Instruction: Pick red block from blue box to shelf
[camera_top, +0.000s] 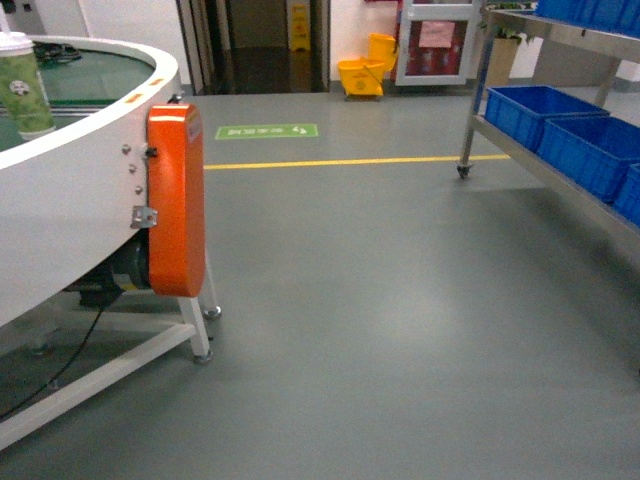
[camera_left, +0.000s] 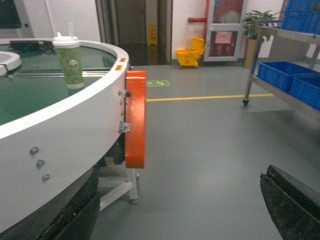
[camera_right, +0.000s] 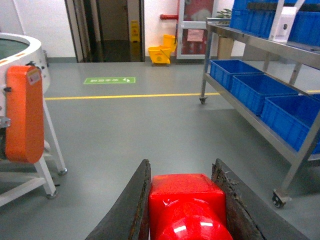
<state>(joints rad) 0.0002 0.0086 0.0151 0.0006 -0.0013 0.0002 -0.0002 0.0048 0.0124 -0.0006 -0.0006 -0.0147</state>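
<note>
The red block (camera_right: 187, 205) sits clamped in the right tool (camera_right: 186, 210), low in the right wrist view, its glossy round stud facing the camera; its lower part is cut off by the picture's edge. As a near cube it shows no clear long axis. The two dark fingers (camera_right: 134, 210) press against its left and right faces, closed only as far as the block's width. The right tool does not show in the head view.

Of the left tool (camera_left: 180, 215) only two dark finger edges show at the bottom corners of its own view, set wide apart with nothing between them.

The steel shelf (camera_right: 260, 47) stands to the right, carrying ribbed blue crates (camera_right: 255, 90). To the left curves a round white conveyor table (camera_left: 75, 130) with an orange guard (camera_left: 135, 120) and a lidded green cup (camera_left: 69, 60).
</note>
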